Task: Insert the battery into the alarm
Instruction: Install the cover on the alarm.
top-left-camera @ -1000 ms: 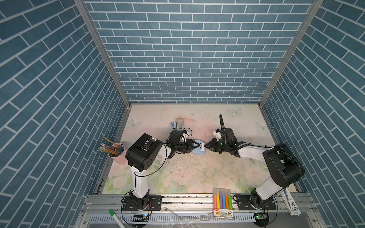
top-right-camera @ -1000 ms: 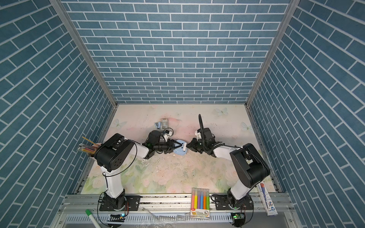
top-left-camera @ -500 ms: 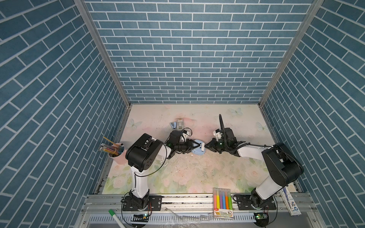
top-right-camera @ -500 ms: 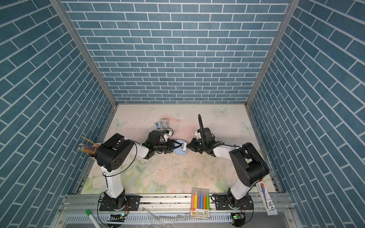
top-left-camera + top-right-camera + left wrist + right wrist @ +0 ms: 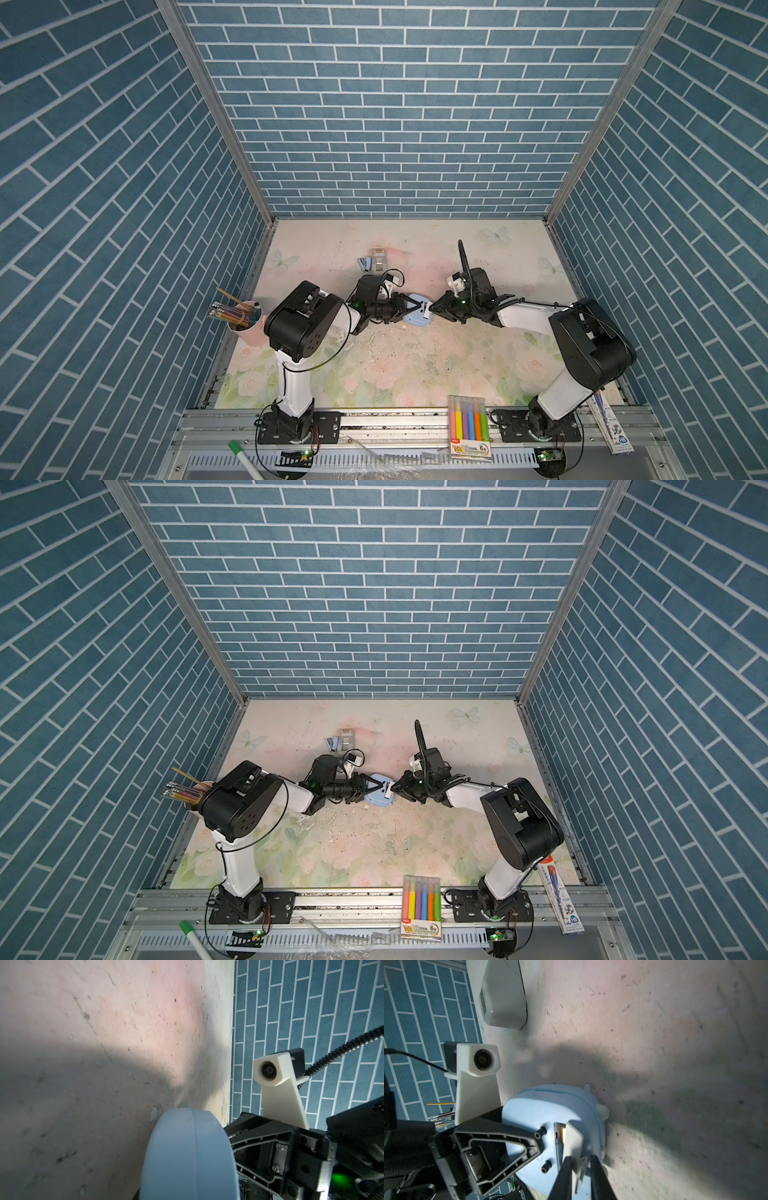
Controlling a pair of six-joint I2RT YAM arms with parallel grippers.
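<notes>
The alarm [image 5: 533,1109] was pinched by the left gripper [image 5: 411,309]; the right gripper [image 5: 581,1159] was slightly parted around its white flap [image 5: 572,1136].

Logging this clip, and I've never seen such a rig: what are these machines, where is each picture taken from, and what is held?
Two robot arms stand at a table's front, each ending in a two-fingered gripper. The two wide pictures come from one camera head above, the close ones from wrist cameras. The left gripper is clamped on the alarm, a light-blue clock. The right gripper has its jaws slightly apart either side of a pale flap at the clock's battery slot; whether it pinches it I cannot tell. A grey boxy device lies farther back; a pencil cup and marker pack sit at the edges.
</notes>
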